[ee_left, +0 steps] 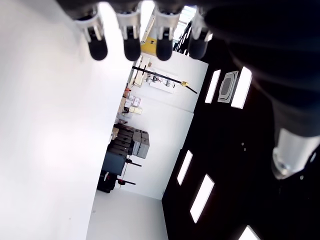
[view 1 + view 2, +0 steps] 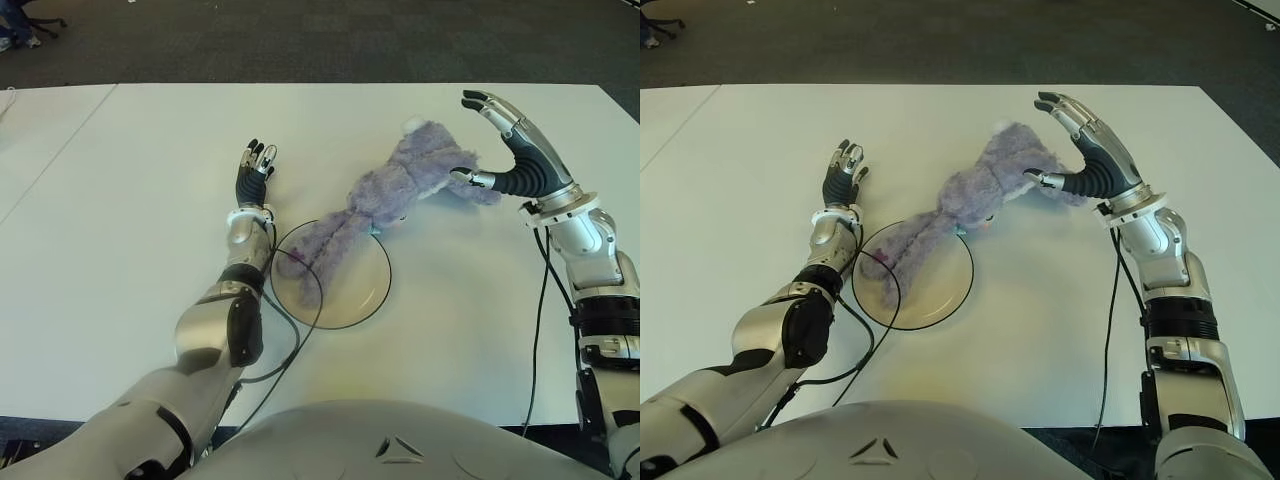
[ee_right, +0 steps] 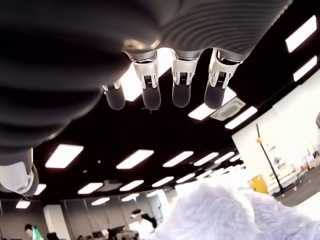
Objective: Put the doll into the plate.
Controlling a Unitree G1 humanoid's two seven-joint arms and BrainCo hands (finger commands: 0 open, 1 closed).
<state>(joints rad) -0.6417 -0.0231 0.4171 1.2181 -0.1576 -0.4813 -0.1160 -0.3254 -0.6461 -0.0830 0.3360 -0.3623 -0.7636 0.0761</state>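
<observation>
The right hand [image 2: 500,140] hovered with fingers spread and empty, its thumb just touching the far end of the fluffy lilac plush doll [image 2: 385,195], apparently about to grasp it. The doll lay stretched out, its near end across the round clear plate [image 2: 350,305]. The left hand [image 2: 254,170], fingers relaxed, showed left of the plate.

Lilac doll, clear plate, white table

The fuzzy lilac-grey doll [image 2: 390,190] overlaps the transparent, dark-rimmed plate [image 2: 372,300] on the plain white table [image 2: 130,200].
</observation>
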